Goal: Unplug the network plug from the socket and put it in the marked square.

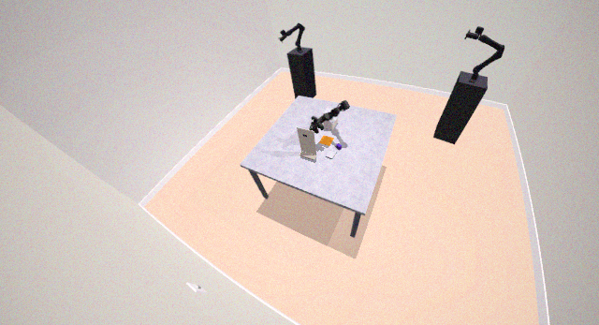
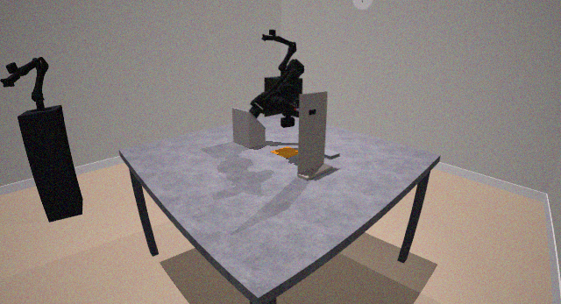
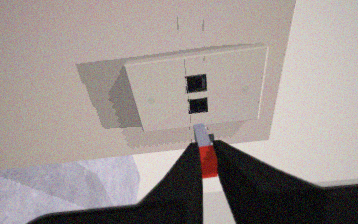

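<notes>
My gripper [image 3: 205, 148] is shut on the plug [image 3: 209, 162], which has a red body and a grey-blue front end. The plug is out of the socket, and its front end points at the panel just below the openings in the wrist view. The socket plate [image 3: 165, 95] has two dark openings, both empty. The upright panel [image 1: 307, 146] [image 2: 312, 142] [image 3: 130, 30] stands on the table [image 1: 337, 180] [image 2: 263, 225]. An orange square [image 1: 327, 140] [image 2: 286, 152] lies flat on the table, well below the gripper. The panel hides the fingertips in the exterior view.
A small purple object [image 1: 339, 146] and a flat pale piece [image 1: 331, 155] lie beside the orange square. A light grey block [image 2: 247, 130] stands behind the panel in the exterior view. Two other black arms stand on dark pedestals [image 1: 303, 74] [image 1: 460, 107] away from the table.
</notes>
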`<state>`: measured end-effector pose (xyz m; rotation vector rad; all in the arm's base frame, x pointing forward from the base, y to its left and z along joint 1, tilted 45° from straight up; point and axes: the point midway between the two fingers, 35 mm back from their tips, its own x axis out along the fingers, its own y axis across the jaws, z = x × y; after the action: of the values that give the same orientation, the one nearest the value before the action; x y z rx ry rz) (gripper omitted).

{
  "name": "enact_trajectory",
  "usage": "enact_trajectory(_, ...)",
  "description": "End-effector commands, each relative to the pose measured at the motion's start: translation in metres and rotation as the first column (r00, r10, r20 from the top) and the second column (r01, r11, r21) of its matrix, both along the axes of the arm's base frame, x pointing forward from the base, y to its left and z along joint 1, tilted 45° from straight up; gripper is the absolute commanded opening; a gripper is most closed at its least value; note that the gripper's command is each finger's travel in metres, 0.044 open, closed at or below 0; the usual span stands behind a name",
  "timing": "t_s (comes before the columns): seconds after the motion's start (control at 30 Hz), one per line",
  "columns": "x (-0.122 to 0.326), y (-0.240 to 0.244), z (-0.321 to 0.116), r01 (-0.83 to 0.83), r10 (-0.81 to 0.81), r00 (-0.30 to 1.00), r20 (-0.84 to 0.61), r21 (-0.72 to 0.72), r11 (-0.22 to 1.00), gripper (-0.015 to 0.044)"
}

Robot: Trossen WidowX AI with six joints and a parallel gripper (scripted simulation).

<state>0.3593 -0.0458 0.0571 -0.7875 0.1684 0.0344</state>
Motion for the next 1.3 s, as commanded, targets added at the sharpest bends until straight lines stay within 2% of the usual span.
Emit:
enact_trajectory(0.0, 0.000, 0.000, 0.000, 0.000, 0.000, 1.000, 0.000, 0.000, 1.000, 0.0000)
enact_trajectory(1.03, -0.017, -0.041, 0.046, -0.007, 0.007, 1.000, 0.007, -0.008, 1.000, 0.0000)
enact_trajectory(1.27, -0.020, -0.027, 0.028, -0.104, 0.100, 0.992, -0.074, -0.065, 0.992, 0.0000)
